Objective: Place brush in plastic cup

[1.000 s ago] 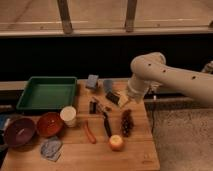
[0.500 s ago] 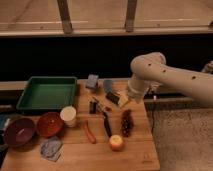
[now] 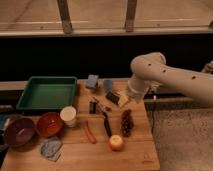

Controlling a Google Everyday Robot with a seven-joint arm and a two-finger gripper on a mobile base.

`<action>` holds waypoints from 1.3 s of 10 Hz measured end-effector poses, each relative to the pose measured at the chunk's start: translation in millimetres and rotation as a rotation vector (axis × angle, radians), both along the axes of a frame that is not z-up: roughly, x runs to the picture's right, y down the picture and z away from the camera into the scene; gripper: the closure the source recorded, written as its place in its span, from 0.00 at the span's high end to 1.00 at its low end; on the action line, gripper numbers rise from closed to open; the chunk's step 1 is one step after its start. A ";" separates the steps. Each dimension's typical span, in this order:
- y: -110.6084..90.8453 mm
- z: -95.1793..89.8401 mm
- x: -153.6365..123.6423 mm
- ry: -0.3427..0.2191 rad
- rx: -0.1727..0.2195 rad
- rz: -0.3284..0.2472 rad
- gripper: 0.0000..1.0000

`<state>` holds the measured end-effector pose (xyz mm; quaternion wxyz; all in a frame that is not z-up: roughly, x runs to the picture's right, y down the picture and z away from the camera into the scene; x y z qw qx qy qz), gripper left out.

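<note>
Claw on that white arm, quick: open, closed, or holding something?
Claw: cannot be told; it hangs low over the wooden table, right of the green tray.

The plastic cup stands left of the brush; the end effector hangs behind the brush.

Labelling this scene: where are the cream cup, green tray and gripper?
Cup (image 3: 68, 119), camera view, side wall.
Tray (image 3: 47, 95), camera view, bare floor.
Gripper (image 3: 120, 99), camera view, its tip, above the table (image 3: 145, 155) at its right rear.
</note>
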<state>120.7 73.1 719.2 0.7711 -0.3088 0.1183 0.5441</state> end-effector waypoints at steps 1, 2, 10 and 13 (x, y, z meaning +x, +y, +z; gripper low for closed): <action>0.0 0.0 0.0 0.000 0.000 0.000 0.60; 0.0 0.0 0.0 0.000 0.000 0.000 0.60; 1.4 8.9 -30.2 -0.010 -0.017 -0.134 0.60; 26.7 40.6 -95.9 -0.042 -0.074 -0.261 0.60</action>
